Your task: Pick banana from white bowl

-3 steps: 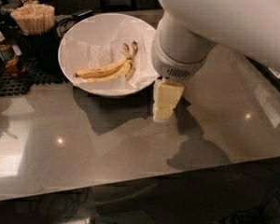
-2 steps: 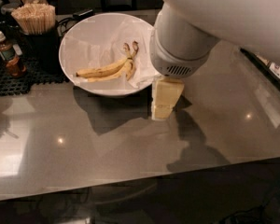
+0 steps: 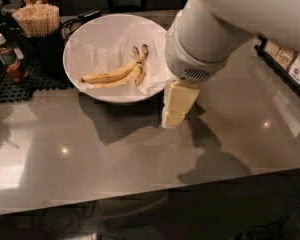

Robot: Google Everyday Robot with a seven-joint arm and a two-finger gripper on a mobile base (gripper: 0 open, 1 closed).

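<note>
The white bowl [image 3: 85, 36] stands at the back left of the grey counter, lined with crumpled white paper. Yellow bananas [image 3: 115, 74] with brown spots lie in its middle, stems pointing up and right. My gripper [image 3: 176, 105], with cream-coloured fingers, hangs from the large white arm just right of the bowl's front right rim, above the counter. It is beside the bowl, not over the bananas, and holds nothing that I can see.
A dark cup of wooden stir sticks [image 3: 37, 20] and small sauce bottles [image 3: 7, 56] stand on a black mat [image 3: 20, 81] left of the bowl. A rack of packets [image 3: 290, 64] sits at the right edge. The counter's front edge runs along the bottom.
The arm and gripper have risen slightly, still just right of the bowl's rim. The bananas and bowl have not moved.
</note>
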